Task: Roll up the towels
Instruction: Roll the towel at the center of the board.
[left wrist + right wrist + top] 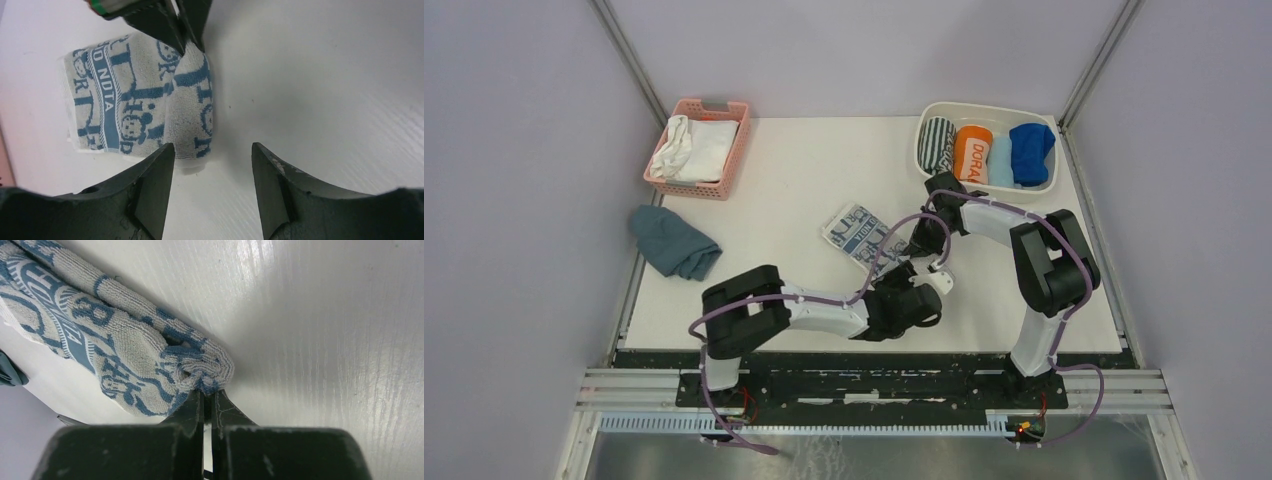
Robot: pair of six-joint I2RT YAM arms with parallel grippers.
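On the tabletop (794,170), the patterned towel (854,232) is judged as being rolled. It is lying at the centre of the top view, flat toward the upper left and curled into a roll along its lower-right edge. The light blue towel (1001,160) and the royal blue towel (1030,152) are lying rolled in the white bin (989,108) at the upper right.

The left arm (819,312) is being held low across the lower middle. The right arm (1044,250) is being bent in from the right toward the centre.

The right jaws are being clenched on one end of the roll. The left jaws are being held released and empty, just beside the other end. The next move probably calls for that end to be gripped, so both ends are turned together over the flat part.
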